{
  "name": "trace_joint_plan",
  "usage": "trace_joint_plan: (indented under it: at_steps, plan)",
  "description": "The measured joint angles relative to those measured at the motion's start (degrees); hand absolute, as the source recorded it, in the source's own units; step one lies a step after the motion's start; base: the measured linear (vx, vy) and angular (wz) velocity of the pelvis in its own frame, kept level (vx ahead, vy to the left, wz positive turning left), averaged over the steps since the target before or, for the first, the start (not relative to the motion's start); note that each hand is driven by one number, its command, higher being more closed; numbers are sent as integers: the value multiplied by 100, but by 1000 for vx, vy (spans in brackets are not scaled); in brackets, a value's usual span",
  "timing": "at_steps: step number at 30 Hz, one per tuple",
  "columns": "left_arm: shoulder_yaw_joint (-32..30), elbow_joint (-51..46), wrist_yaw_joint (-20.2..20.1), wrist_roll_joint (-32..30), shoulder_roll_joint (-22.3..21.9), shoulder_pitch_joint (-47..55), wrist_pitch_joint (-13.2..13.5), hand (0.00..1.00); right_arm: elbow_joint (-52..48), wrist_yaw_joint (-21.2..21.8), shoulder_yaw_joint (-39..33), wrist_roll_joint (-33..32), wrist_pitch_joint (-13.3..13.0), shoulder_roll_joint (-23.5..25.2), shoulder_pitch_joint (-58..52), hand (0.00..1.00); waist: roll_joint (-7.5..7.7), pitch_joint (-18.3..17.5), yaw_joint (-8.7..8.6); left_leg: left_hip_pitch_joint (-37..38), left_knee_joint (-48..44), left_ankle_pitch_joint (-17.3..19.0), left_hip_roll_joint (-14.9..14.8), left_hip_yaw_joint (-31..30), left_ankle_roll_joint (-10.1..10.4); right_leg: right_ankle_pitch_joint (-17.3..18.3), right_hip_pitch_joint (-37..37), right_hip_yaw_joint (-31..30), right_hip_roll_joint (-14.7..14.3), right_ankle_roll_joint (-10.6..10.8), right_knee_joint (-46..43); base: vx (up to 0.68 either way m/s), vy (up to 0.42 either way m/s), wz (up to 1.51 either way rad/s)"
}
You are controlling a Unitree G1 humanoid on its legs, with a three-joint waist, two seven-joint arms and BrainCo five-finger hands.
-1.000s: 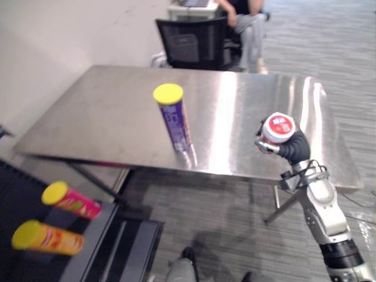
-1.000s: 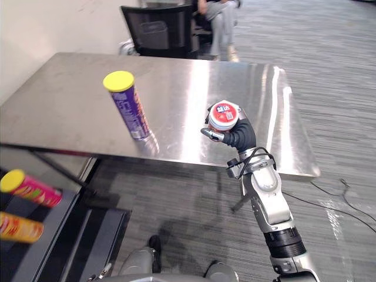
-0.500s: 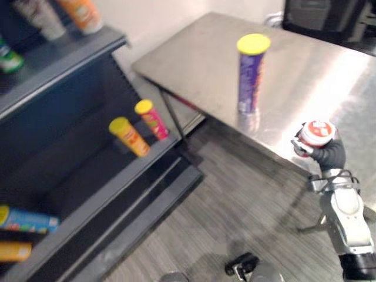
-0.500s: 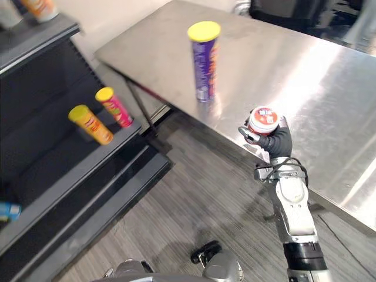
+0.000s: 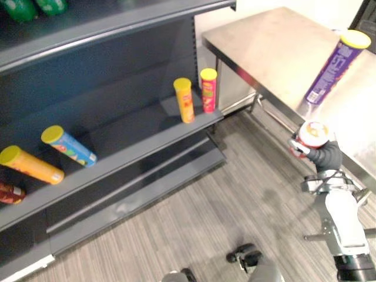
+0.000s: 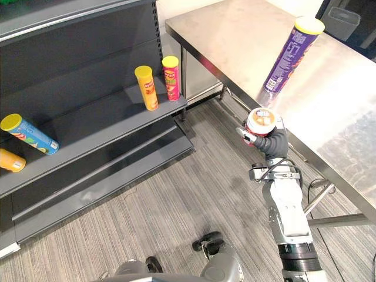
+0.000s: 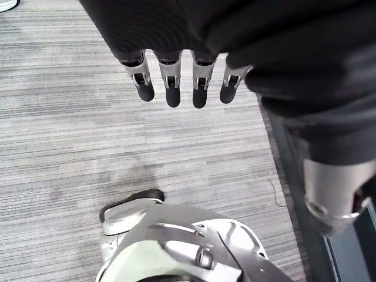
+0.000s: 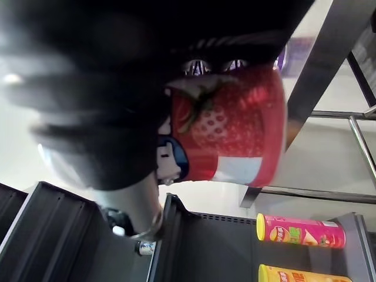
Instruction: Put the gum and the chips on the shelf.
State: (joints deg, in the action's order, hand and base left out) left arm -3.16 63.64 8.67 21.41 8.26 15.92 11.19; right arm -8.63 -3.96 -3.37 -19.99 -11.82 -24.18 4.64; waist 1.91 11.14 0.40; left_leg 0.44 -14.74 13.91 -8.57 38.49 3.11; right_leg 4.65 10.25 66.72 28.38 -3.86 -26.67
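Note:
My right hand is shut on the gum tub, a red tub with a white lid and a strawberry picture. It holds the tub upright above the floor, just off the steel table's near edge. The chips, a tall purple can with a yellow lid, stand on that table beyond the hand. The dark shelf stands to the left, across a strip of floor. My left hand hangs over the carpet with straight fingers, holding nothing.
On the shelf's middle board stand a yellow can and a pink can; a blue can and an orange can stand further left. Green bottles sit on the top board. Grey carpet lies between shelf and table.
The camera has swung left, so the shelf now takes up the left half and the table sits at the upper right. My right hand still holds the gum tub.

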Motion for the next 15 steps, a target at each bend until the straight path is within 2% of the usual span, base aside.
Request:
trace_joint_plan:
  at_steps: [6,13,15]
  plan:
    - [-153,-33,-21,4,-33,-28,70,0,2,84,61,0,68,-1,267,100,-14,5,35,-57,-26,1,-131,38,2,8,67,-138,-106,-12,-15,25,21,-2]
    - [-149,-37,-42,39,-110,-113,149,0,6,231,166,4,67,-1,369,100,11,19,147,-126,-86,30,-121,-36,12,8,49,-157,-52,-12,-33,7,12,6]
    - [-151,-36,-41,91,-133,-93,167,0,5,401,280,189,67,-1,480,100,32,36,194,-138,-239,131,-141,-93,2,7,-23,-155,-18,-11,-42,10,28,8]
